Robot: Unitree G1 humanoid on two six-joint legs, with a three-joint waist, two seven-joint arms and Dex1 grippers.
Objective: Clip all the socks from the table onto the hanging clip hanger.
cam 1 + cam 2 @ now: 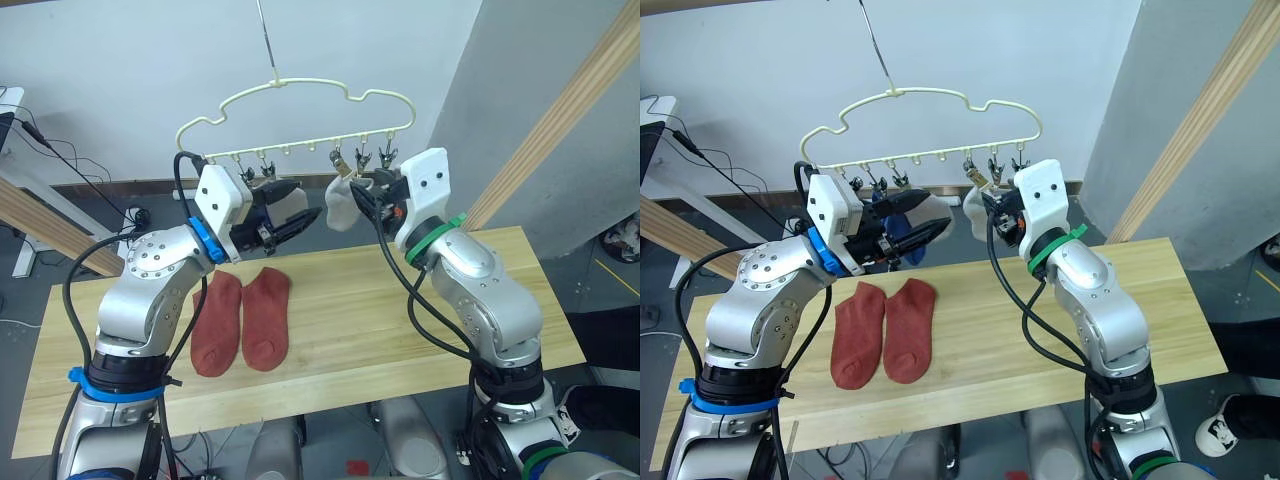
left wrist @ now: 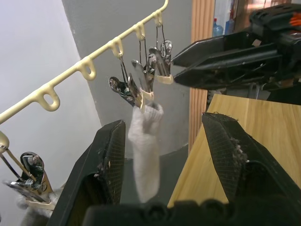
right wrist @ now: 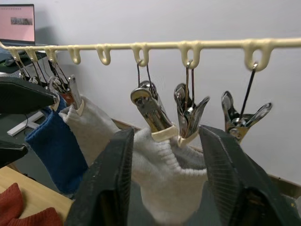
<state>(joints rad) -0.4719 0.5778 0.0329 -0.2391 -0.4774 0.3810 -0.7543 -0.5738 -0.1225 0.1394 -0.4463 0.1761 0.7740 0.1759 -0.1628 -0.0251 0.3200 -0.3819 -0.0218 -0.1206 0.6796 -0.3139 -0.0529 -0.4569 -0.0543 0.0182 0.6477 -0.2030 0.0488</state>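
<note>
Two socks (image 1: 242,320) lie side by side on table (image 1: 400,330), left of centre; clip hanger (image 1: 300,120) above, prob. behind them.

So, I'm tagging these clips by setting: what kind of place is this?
Probably a lab or workshop staged for a laundry task, not a home. A clip hanger hangs over a plain wooden table, cables trail along the floor, and a laptop sits in the background.
</note>
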